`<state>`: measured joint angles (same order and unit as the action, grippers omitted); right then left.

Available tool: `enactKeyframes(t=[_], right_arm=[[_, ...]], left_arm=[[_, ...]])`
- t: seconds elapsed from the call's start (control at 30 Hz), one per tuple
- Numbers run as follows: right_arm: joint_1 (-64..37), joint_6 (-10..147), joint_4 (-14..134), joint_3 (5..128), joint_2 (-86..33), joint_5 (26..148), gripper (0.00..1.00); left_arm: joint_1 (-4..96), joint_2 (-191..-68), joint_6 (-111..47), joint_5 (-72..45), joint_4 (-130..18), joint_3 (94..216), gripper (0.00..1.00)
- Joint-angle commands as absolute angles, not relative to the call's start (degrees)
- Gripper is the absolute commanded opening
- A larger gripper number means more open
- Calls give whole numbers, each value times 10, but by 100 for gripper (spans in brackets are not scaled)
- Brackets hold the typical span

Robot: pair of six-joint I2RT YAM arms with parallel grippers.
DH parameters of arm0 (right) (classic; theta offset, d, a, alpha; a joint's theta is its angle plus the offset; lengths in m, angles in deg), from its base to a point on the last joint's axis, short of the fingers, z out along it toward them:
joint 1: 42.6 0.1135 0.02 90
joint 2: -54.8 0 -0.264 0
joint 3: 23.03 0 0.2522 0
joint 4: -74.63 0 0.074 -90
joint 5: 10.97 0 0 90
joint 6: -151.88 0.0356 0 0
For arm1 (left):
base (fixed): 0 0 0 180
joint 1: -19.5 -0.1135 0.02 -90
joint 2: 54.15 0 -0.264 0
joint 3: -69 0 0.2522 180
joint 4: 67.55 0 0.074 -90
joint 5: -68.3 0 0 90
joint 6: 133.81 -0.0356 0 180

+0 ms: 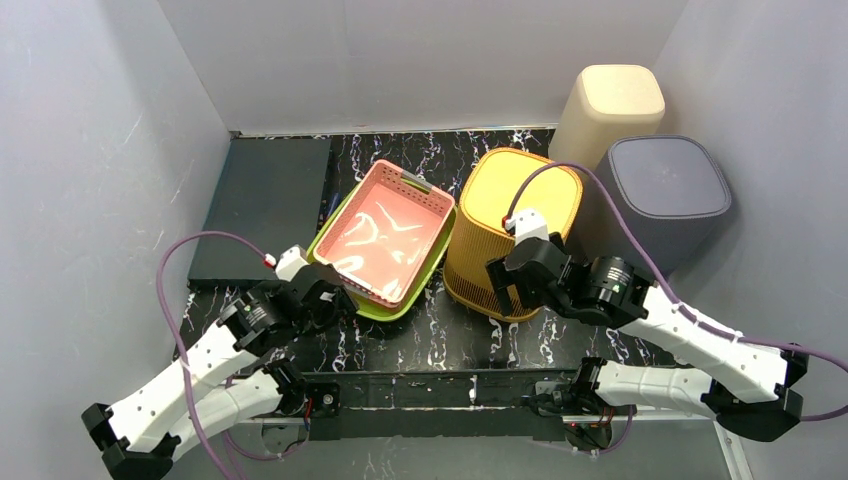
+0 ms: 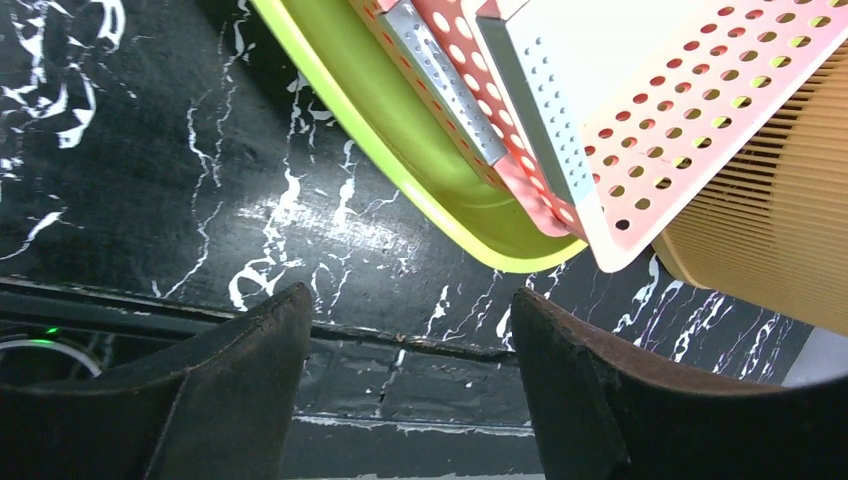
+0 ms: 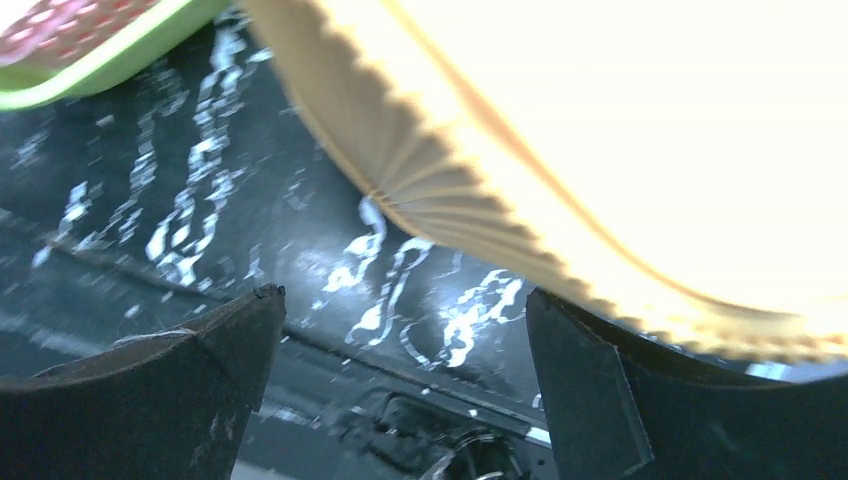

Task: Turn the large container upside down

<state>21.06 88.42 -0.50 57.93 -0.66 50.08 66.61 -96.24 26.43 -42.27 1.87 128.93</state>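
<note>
Yellow bin (image 1: 515, 225): the task's thing is seen standing on the marbled black table (image 1: 440, 335), a little to the 3 o'clock side of centre in the top view; its ribbed wall is lit and its upper face looks closed.
Right gripper (image 1: 505, 290): it is held high against the bin's near wall, at 6 o'clock of the bin; the fingers are spread wide and nothing is pinched between them. In the wrist view the bin's ribbed edge is seen just past the right-hand finger; whether it is touched cannot be told.
Left gripper (image 1: 335, 300): it is placed at 7 o'clock of the pink basket (image 1: 390, 235), just beside the near corner; the fingers are parted and only bare table is seen between them.
Pink basket: it is nested in a green tray (image 1: 385, 310), both tilted and set at 9 o'clock of the bin, touching or nearly touching it.
Beige bin (image 1: 610, 105): it is set at 1 o'clock of the yellow bin, against the back wall.
Grey bin (image 1: 665, 190): it is set at 3 o'clock of the yellow bin, just beside it.
Dark slab (image 1: 265, 200): it is laid flat at 9 o'clock of the basket.
</note>
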Motion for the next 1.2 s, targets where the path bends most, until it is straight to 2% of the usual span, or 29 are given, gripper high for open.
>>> enactKeyframes(t=[0.0,0.13,0.27,0.5,0.77,1.17], right_arm=[[206,919,-23,583,-35,319,99],[176,901,-55,627,-97,273,99],[129,843,2,608,-106,292,99],[-14,666,158,570,-94,426,99],[-64,494,273,561,-140,507,99],[-176,424,378,633,-271,506,99]], left_arm=[[669,-938,240,-464,86,1321,72],[669,-935,213,-473,99,1353,73],[669,-947,183,-491,109,1382,74],[669,-1000,140,-510,97,1440,76],[669,-1041,111,-526,77,1467,80],[669,-1050,95,-533,74,1484,83]])
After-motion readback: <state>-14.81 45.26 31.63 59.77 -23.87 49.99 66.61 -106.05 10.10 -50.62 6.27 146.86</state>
